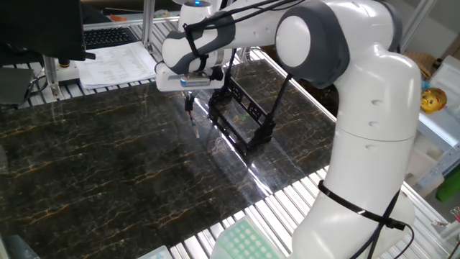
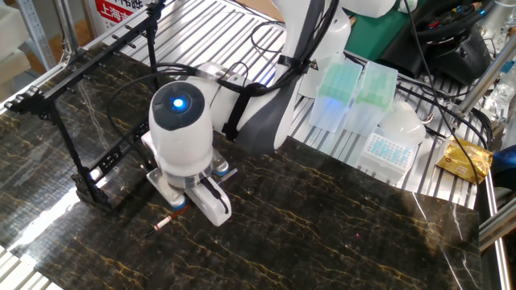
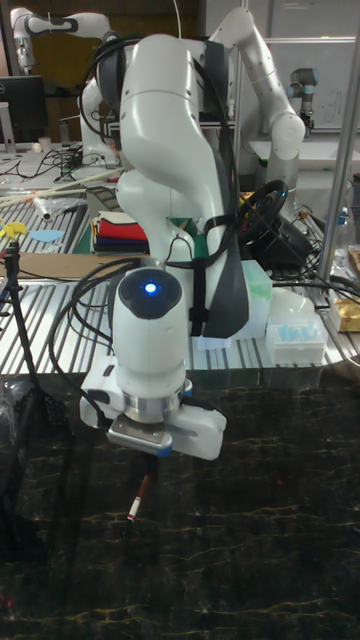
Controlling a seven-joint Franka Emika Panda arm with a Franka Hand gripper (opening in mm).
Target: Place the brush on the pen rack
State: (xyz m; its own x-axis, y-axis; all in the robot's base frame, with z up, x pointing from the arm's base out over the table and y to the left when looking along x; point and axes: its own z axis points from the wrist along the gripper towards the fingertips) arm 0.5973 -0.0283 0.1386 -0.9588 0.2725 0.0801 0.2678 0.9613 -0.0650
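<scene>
The brush [image 1: 192, 122] is a thin dark stick with a reddish-brown part and a black tip [image 2: 164, 222] beyond a white band. It hangs slanted downward from my gripper [image 1: 188, 102], which is shut on its upper end. Its black lower tip [image 3: 133, 512] sits just above the dark marble table. The pen rack [image 1: 241, 115], a black frame of thin bars, stands just right of the gripper in one fixed view. In the other fixed view the pen rack [image 2: 90, 167] is to the left of the hand. My fingers are mostly hidden under the white hand [image 2: 184, 205].
Papers and a keyboard [image 1: 115, 57] lie beyond the table's far left edge. Pipette tip boxes [image 2: 339, 89] and a white tray [image 2: 387, 149] sit on the metal slats behind the arm. A green box [image 1: 244, 241] is at the front edge.
</scene>
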